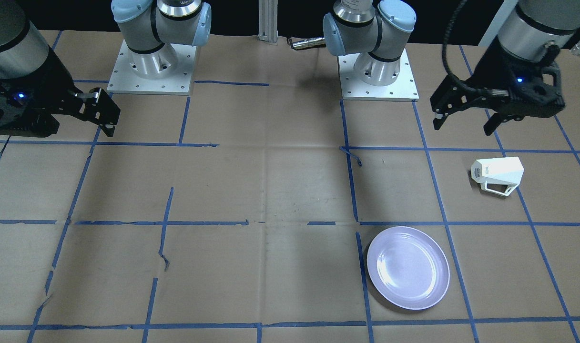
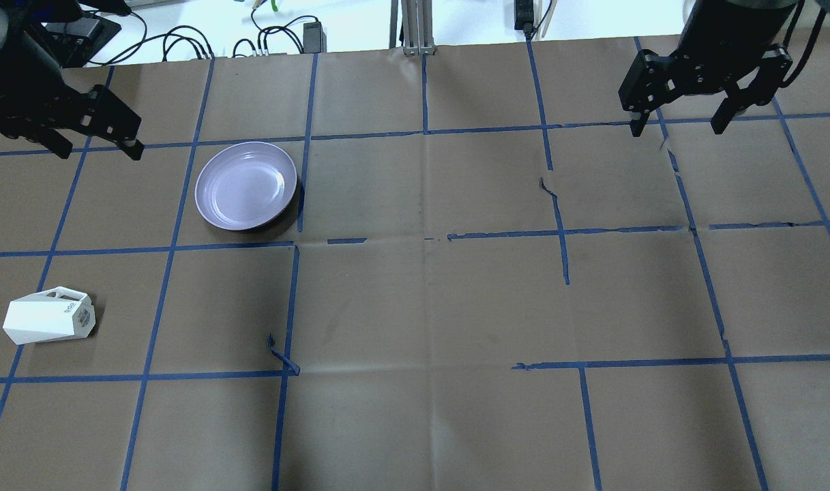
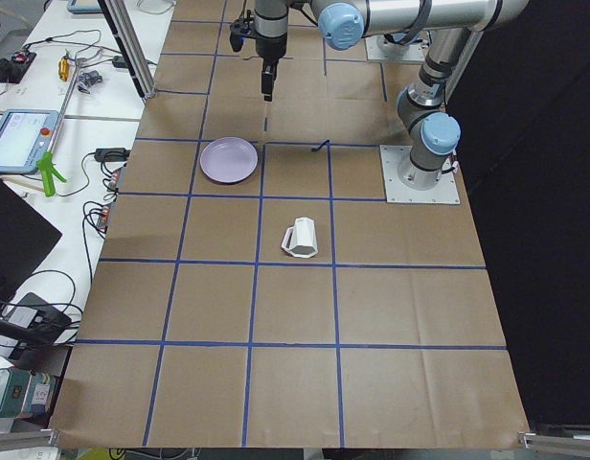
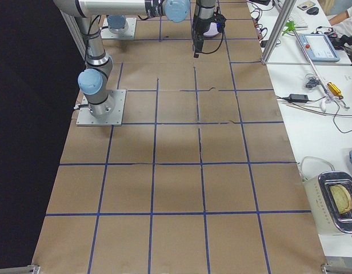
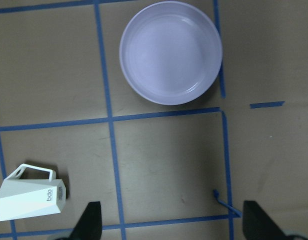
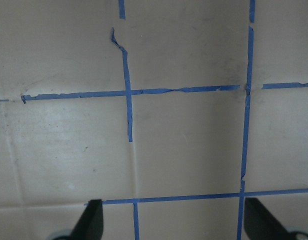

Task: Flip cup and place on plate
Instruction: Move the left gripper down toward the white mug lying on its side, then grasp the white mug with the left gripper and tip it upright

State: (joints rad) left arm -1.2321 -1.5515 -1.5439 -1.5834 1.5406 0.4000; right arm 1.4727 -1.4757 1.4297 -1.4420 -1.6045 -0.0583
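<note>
Overhead exterior: cup (image 2: 48, 325) on side, apart from plate (image 2: 246, 185), blue tape (image 2: 114, 251) between; left pincer (image 2: 99, 150), right pincer (image 2: 676, 129) spread, seemingly raised.

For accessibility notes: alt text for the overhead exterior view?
A cup lies on its side on the table at lower left, apart from the empty lavender plate. The left gripper and right gripper hang open at upper corners.

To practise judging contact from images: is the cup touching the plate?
Apart. The overhead exterior view shows the cup lying well clear of the plate, with bare table between them.
</note>
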